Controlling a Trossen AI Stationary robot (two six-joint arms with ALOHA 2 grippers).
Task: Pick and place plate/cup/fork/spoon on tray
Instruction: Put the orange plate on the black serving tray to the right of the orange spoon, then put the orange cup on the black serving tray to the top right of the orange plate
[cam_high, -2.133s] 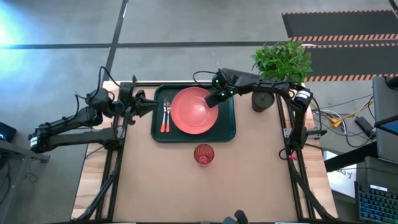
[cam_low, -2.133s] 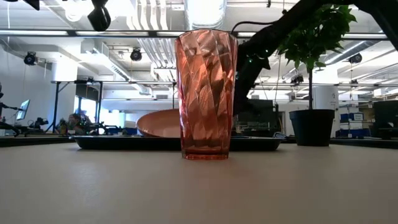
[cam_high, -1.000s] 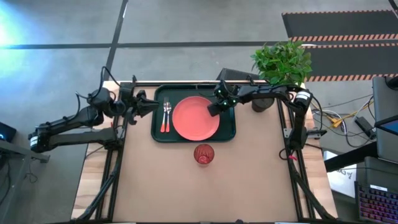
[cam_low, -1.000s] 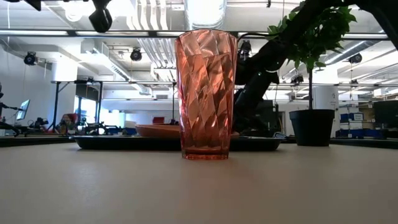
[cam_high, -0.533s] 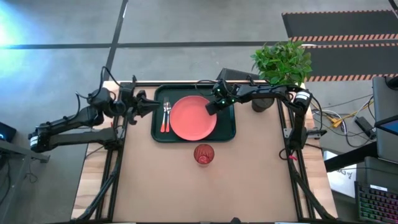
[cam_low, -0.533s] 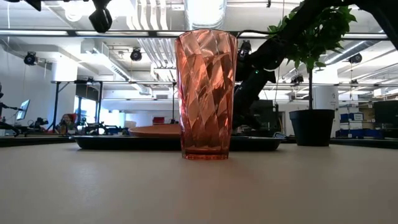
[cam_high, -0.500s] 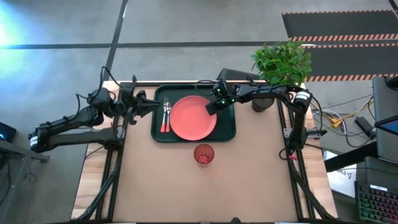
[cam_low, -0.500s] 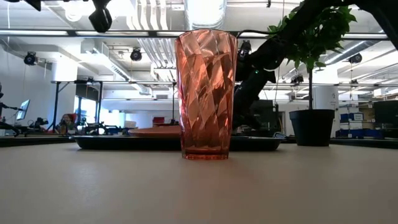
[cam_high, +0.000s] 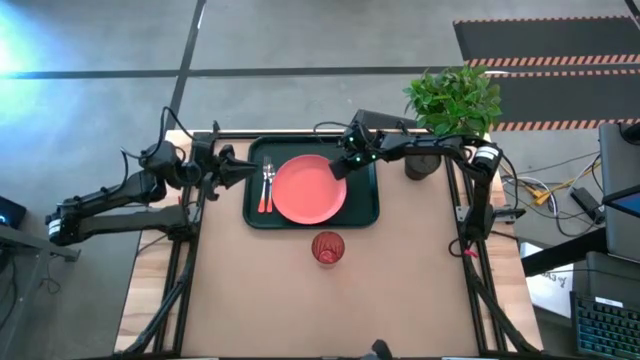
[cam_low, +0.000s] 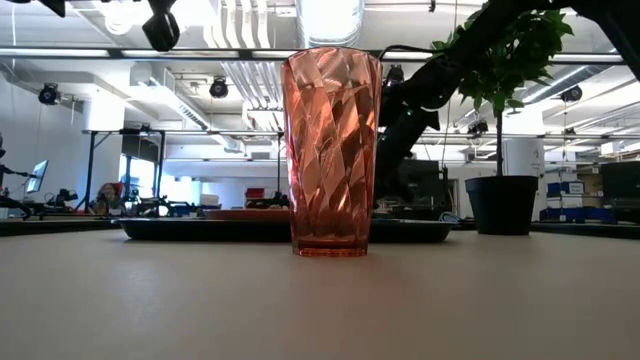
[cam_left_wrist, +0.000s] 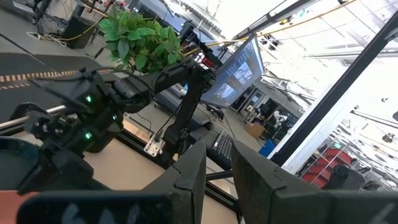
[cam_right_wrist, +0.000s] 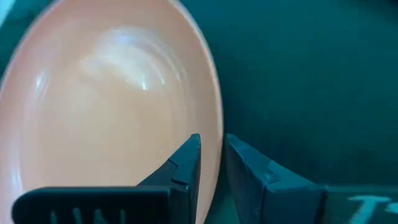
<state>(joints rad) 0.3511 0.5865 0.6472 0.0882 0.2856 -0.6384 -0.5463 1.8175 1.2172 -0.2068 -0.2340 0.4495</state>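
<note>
The coral-orange plate (cam_high: 309, 190) lies flat on the dark green tray (cam_high: 368, 205) at the table's far middle. My right gripper (cam_high: 338, 168) is partly open around the plate's far right rim. The fork and the spoon (cam_high: 266, 187) lie side by side on the tray's left part, heads toward the far edge. The red ribbed cup (cam_high: 327, 247) stands upright on the table just in front of the tray; it also fills the middle of the low view (cam_low: 331, 150). My left gripper (cam_high: 243, 168) waits, partly open and empty, beside the tray's far left corner. My right gripper (cam_right_wrist: 211, 146) has the plate's rim (cam_right_wrist: 217, 137) loose between its two fingers, one finger over the plate's inside and one outside over the tray. The fingers slant down from the table's right and far side. The plate lies flat on the tray.
A dark plant pot (cam_high: 422, 162) with a green leafy plant (cam_high: 452, 100) stands at the far right, close behind my right arm. The bare wooden tabletop (cam_high: 330, 310) stretches in front of the cup.
My right gripper has gone down and a little toward the table's left edge with the plate's rim. The plate's raised right side has come down, so the plate now lies flat on the tray, slid slightly left.
</note>
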